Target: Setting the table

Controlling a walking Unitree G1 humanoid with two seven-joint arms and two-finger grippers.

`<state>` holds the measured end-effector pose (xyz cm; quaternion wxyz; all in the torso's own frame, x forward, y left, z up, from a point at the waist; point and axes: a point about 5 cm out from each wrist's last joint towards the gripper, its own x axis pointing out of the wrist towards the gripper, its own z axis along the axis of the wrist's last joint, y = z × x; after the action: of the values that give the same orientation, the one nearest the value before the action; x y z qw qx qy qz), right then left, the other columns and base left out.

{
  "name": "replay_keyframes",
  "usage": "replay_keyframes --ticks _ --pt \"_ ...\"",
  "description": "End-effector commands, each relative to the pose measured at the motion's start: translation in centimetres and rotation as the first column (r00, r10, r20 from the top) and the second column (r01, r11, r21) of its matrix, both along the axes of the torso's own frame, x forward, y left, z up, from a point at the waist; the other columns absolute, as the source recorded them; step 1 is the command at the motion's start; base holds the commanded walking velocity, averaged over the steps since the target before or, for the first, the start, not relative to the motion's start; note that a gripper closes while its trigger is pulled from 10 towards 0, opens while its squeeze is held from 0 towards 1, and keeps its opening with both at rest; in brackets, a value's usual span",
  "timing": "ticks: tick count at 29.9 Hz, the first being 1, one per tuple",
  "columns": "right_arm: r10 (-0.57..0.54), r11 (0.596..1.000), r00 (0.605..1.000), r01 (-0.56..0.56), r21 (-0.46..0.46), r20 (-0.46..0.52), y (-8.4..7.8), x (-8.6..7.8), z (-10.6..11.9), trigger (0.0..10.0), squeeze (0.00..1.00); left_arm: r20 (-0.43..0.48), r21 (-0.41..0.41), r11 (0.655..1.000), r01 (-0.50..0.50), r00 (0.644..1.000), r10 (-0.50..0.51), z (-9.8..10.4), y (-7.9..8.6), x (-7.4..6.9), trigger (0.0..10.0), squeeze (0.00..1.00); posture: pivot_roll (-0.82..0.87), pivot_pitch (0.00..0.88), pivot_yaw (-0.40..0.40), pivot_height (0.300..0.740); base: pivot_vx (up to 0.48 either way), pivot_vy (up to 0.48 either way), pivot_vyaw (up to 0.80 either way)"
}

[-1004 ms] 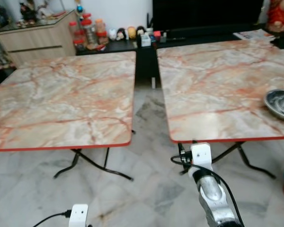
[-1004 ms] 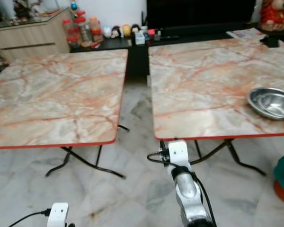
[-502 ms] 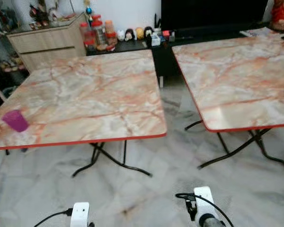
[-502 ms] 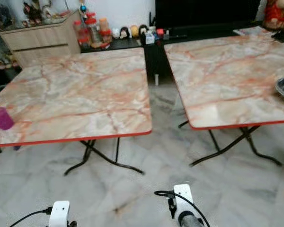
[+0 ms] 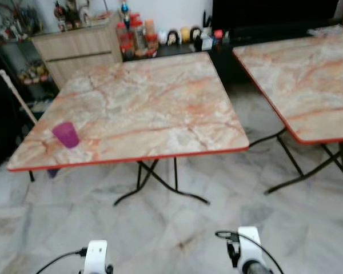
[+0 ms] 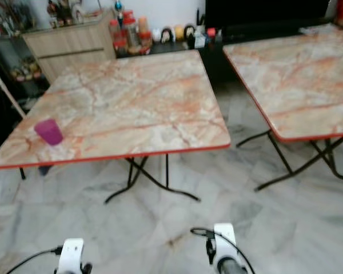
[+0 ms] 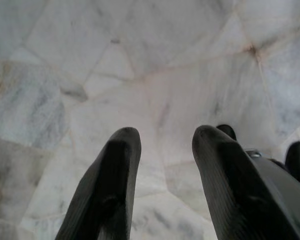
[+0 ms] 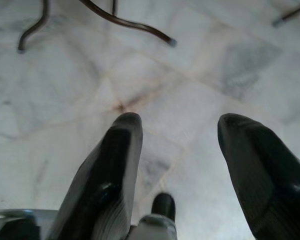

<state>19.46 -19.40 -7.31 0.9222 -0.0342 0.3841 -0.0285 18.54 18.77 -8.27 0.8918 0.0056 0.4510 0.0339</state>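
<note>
2 marble-topped benches stood side by side: left bench (image 5: 148, 108), right bench (image 5: 308, 85). 1 purple cup (image 5: 65, 135) sat upright at 9 o'clock on the left bench. Left end effector (image 7: 162, 175) and right end effector (image 8: 177, 165) hung open above the floor (image 5: 177, 228), both empty.

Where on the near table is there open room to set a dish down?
Most of the marble table is bare: everything from the purple cup at its left front corner across to the right edge. The crowded spot is the dark shelf of jars and figurines behind it.
</note>
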Motion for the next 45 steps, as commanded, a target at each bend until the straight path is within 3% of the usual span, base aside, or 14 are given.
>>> replay_keyframes --ticks 1,14,27,45 --pt "-0.012 1.000 1.000 0.011 0.017 0.009 0.4 0.3 0.1 10.0 0.00 0.002 0.017 1.000 -0.010 1.000 0.010 0.2 0.8 0.2 10.0 0.00 -0.06 0.000 0.131 0.740 0.000 0.341 0.00" --pt "-0.006 1.000 1.000 0.006 0.024 0.008 0.7 0.2 0.0 10.0 0.00 0.004 0.017 1.000 -0.010 1.000 0.010 0.2 0.7 0.2 10.0 0.00 -0.06 0.000 0.131 0.740 0.000 0.342 0.00" --pt "0.012 0.999 1.000 -0.012 0.039 -0.002 1.1 -0.1 -0.2 10.0 0.00 0.007 0.025 1.000 -0.001 1.000 0.001 0.2 0.7 0.1 10.0 0.00 -0.05 0.000 0.129 0.740 0.000 0.000 0.00" --pt "0.011 0.999 1.000 -0.010 0.052 -0.012 1.3 -0.1 -0.2 10.0 0.00 0.004 0.033 0.999 0.026 1.000 -0.027 0.2 0.7 0.2 10.0 0.00 -0.06 0.000 0.131 0.740 0.388 0.000 0.00"
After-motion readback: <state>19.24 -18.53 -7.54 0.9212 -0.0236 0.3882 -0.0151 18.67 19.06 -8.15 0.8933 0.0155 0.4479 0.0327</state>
